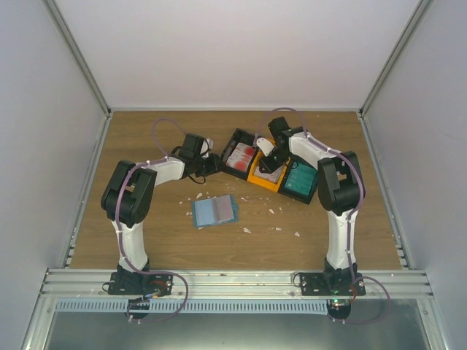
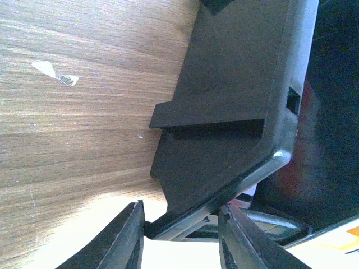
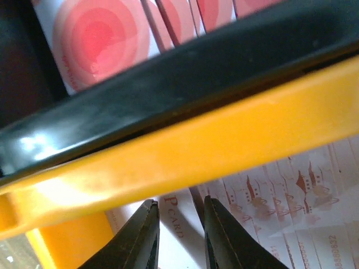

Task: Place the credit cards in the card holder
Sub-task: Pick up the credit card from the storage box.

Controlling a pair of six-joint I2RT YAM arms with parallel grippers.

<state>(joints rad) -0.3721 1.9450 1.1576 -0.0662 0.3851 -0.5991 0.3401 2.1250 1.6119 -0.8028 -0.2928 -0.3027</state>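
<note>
The blue card holder [image 1: 216, 211] lies flat on the table in front of the black-and-orange tray [image 1: 257, 180]. The tray holds red-blotched credit cards [image 1: 241, 155], pale cards in the orange middle compartment [image 3: 280, 190] and teal cards [image 1: 299, 179]. My left gripper [image 1: 213, 165] is at the tray's left corner; in the left wrist view [image 2: 179, 210] its jaws stand part open at the black corner wall [image 2: 235, 84]. My right gripper [image 1: 270, 164] is down in the orange compartment; its jaws [image 3: 176, 204] stand a narrow gap apart over a pale card.
Small white scraps [image 1: 271, 211] are scattered on the wooden table round the card holder; one shows in the left wrist view [image 2: 56, 74]. The tray's orange wall [image 3: 224, 134] and black wall [image 3: 168, 73] stand just beyond the right fingers. White enclosure walls surround the table.
</note>
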